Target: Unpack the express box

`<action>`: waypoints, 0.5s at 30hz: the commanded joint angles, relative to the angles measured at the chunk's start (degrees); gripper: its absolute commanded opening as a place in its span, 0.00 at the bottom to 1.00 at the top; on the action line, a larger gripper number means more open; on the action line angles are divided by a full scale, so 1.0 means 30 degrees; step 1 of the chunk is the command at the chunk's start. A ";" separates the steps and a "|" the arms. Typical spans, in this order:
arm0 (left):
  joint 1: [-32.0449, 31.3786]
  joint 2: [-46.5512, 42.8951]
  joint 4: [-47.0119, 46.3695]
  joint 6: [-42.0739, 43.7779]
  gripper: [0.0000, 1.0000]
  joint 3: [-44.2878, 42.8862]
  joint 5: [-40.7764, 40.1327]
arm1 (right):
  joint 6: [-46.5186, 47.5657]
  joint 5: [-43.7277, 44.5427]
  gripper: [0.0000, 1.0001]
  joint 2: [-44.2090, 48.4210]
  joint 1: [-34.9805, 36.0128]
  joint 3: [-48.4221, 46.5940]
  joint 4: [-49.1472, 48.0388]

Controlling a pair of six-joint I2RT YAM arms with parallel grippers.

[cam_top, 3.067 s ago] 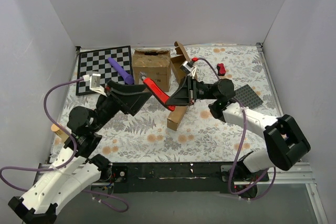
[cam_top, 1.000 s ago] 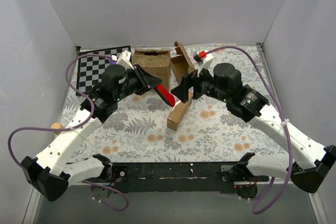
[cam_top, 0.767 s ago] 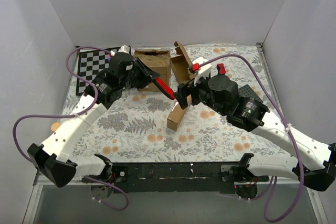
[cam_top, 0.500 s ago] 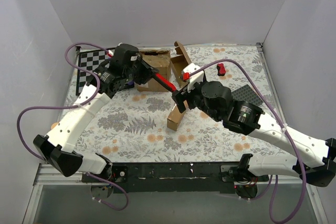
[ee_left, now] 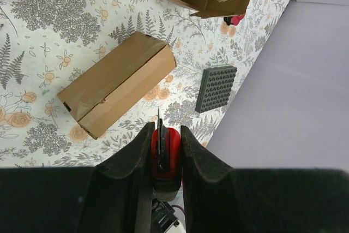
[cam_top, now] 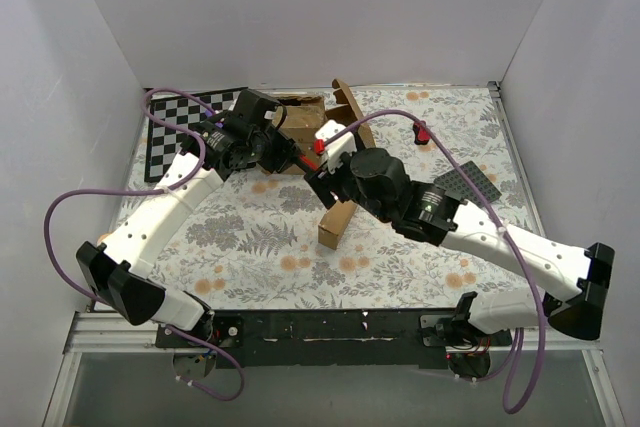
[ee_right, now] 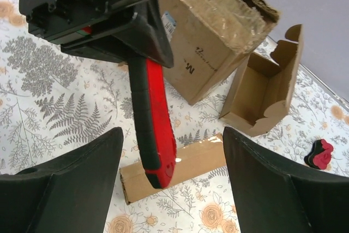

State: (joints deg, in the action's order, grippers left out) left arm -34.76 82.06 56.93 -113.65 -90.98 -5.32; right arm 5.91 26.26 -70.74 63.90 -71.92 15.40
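The express box (cam_top: 335, 225) is a flat closed brown mailer lying on the floral cloth; it also shows as the express box (ee_left: 117, 83) and the express box (ee_right: 191, 165). My left gripper (cam_top: 283, 152) is shut on a red and black utility knife (ee_left: 163, 154), handle clamped between both fingers, held in the air above the box. My right gripper (ee_right: 172, 135) is open. The knife (ee_right: 155, 129) hangs between its wide-spread fingers without touching either. In the top view my right gripper (cam_top: 318, 175) sits right next to the left one, over the box's far end.
A large printed carton (cam_top: 300, 107) stands at the back, with an open small mailer (cam_top: 350, 112) beside it. A chequerboard (cam_top: 170, 137) lies back left. A grey studded plate (cam_top: 470, 182) and a small red piece (cam_top: 422, 132) lie to the right.
The left arm has carried the knife back towards the large carton. The right arm has swung left after it, bringing its jaws around the knife's free end and opening them wide.
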 commanded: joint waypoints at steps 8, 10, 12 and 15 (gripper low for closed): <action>-0.0190 -0.0547 0.0448 -0.1171 0.00 -0.0962 0.0309 | 0.0695 -0.0873 0.80 -0.2285 0.0292 -0.2391 -0.0301; -0.0190 -0.0634 0.0419 -0.1200 0.00 -0.0817 0.0426 | 0.0812 -0.0612 0.77 -0.2668 0.0292 -0.2569 -0.0036; -0.0219 -0.0810 0.0215 -0.1259 0.00 -0.0525 0.0631 | 0.0783 -0.0114 0.72 -0.3021 0.0292 -0.2570 0.0228; -0.0219 -0.1250 -0.0194 -0.1492 0.00 0.0090 0.0748 | 0.0871 -0.0168 0.63 -0.3109 0.0292 -0.2278 0.0083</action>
State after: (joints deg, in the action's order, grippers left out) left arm -35.11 81.93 57.54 -114.04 -91.33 -4.45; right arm 7.81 24.53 -79.75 64.53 -77.25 16.56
